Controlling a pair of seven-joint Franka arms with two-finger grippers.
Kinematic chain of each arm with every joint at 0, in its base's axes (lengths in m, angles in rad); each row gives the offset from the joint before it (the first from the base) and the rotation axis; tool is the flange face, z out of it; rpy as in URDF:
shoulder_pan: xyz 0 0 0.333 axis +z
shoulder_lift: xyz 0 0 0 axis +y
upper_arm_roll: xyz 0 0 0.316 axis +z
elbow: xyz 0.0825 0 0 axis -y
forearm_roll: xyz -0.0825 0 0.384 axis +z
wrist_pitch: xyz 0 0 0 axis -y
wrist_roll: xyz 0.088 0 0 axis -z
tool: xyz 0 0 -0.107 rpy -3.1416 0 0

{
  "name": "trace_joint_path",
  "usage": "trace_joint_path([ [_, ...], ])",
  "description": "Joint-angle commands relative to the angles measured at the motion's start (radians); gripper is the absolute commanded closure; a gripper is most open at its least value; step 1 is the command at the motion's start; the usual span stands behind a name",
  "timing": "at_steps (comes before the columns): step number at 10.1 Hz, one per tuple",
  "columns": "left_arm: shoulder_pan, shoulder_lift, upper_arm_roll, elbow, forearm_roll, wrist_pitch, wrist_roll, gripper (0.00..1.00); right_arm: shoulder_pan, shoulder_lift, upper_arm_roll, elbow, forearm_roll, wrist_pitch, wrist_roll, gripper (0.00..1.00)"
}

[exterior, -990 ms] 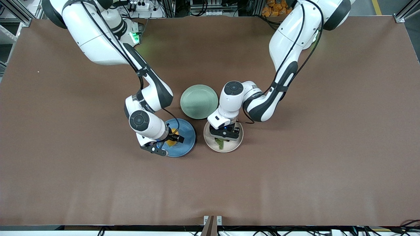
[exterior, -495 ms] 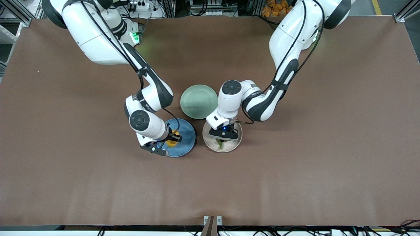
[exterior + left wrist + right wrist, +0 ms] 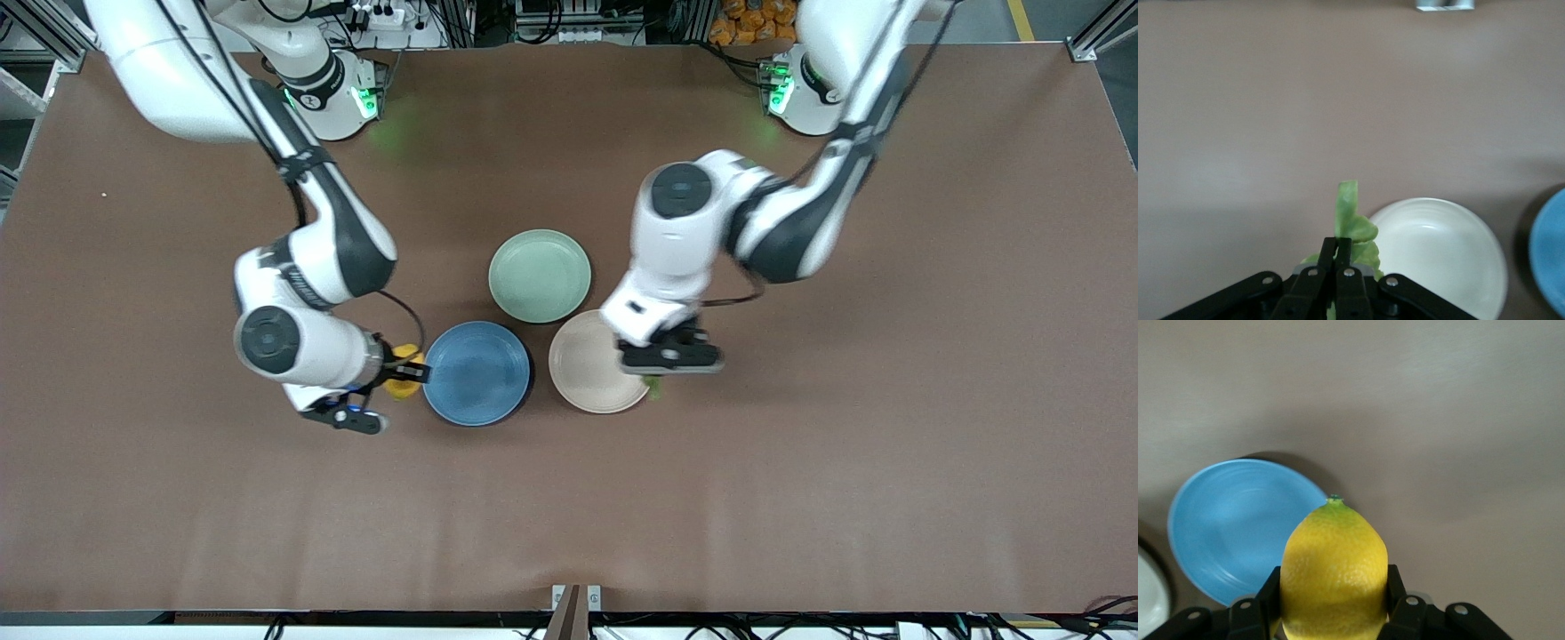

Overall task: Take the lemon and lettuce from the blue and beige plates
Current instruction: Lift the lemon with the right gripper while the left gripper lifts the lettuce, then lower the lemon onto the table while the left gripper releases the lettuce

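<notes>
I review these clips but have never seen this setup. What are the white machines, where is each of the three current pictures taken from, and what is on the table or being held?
The white machines are two robot arms, each ending in a two-finger gripper. The wide picture comes from a high camera facing them across the brown table. The two close pictures come from cameras on the arms' wrists, looking past their own fingers.

Three plates sit on the table, all empty: a blue plate, a beige plate beside it, and a green plate farther from the front camera.

The right gripper is shut on the lemon, held in the air over the table beside the blue plate, toward the right arm's end. The left gripper is shut on the lettuce, held over the beige plate's edge toward the left arm's end.
</notes>
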Motion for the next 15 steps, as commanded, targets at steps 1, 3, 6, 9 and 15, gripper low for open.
trace_joint_path([
  [1,0.16,-0.013,-0.013,-0.049,-0.062,-0.055,0.177,1.0,-0.047,-0.039,-0.087,-0.093,-0.021,0.007,-0.186,1.0],
  [3,0.251,0.026,-0.013,-0.093,-0.062,-0.073,0.197,1.0,-0.053,-0.089,-0.196,-0.16,-0.012,0.014,-0.382,1.0],
  [6,0.325,0.083,-0.011,-0.15,-0.062,-0.073,0.197,0.74,-0.067,-0.087,-0.251,-0.243,-0.026,0.085,-0.44,1.0],
  [9,0.36,0.066,-0.011,-0.141,-0.062,-0.073,0.193,0.0,-0.074,-0.088,-0.278,-0.347,-0.026,0.231,-0.466,1.0],
  [15,0.352,-0.274,-0.027,-0.032,-0.065,-0.313,0.195,0.0,-0.108,-0.074,-0.293,-0.34,-0.009,0.224,-0.59,0.0],
])
